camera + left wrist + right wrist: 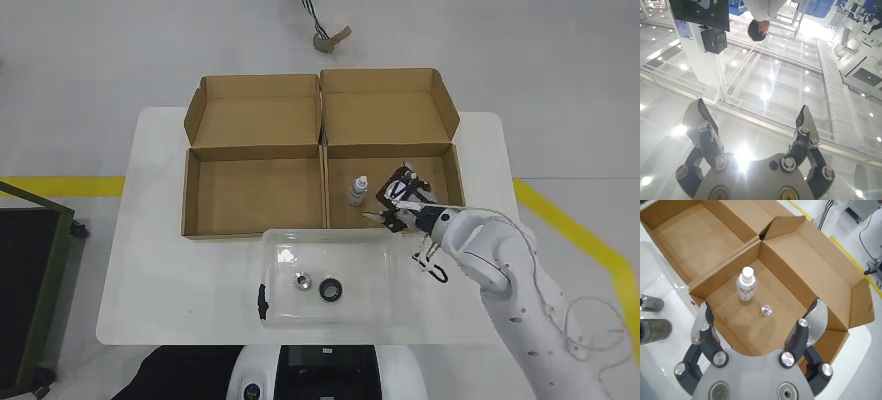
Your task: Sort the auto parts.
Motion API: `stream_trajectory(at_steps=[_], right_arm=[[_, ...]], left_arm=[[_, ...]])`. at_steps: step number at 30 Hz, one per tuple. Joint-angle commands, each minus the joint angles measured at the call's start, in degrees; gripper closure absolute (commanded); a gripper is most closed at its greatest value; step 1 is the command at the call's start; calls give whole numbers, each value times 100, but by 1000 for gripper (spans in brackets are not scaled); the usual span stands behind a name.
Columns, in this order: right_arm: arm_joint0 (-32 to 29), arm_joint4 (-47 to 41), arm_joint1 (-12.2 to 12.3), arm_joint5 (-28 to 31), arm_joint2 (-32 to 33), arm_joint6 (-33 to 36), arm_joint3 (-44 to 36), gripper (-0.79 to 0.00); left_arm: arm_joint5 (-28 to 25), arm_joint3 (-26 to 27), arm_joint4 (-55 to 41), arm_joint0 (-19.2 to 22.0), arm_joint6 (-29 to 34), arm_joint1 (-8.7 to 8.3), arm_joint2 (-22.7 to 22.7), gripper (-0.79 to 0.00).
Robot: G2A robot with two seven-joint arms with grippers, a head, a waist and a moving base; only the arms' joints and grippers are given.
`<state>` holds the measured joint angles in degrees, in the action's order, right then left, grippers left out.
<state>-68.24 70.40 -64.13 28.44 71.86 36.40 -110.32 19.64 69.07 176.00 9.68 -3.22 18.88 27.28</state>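
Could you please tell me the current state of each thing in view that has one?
Right tool: open, holding nothing.
Left tool: open, holding nothing.
Right box: lid folded open.
Left box: lid folded open.
Spray bottle: upright in the right box.
Small metal part: loose on that box's floor.
Silver part: resting in the clear tray.
Dark ring: resting in the tray.

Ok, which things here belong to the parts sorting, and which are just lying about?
Job: right gripper, open over the right box; left box; clear tray holding a silver part and a black ring; in the right box, a spray bottle and a small metal disc.
Lying about: small object with cable on the floor; dark cart; yellow floor tape.
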Motion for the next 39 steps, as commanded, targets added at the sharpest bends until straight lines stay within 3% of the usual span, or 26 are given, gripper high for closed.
stream_trajectory(at_steps=[1, 7, 15, 23, 39], right_arm=[[-212, 123, 30, 228, 29, -150, -397, -785], [-849, 615, 88, 539, -116, -408, -1238, -785], [-1312, 1052, 117, 773, -525, -666, -1627, -785], [-1314, 1183, 112, 940, -882, -634, -1342, -782], [-834, 892, 47, 1133, -1398, -238, -504, -686]], left_arm=[[0, 0, 0, 0, 0, 0, 0, -785], [0, 0, 0, 0, 0, 0, 0, -785], [0, 0, 0, 0, 0, 0, 0, -785], [0, 0, 0, 0, 0, 0, 0, -785], [0, 0, 0, 0, 0, 0, 0, -785]])
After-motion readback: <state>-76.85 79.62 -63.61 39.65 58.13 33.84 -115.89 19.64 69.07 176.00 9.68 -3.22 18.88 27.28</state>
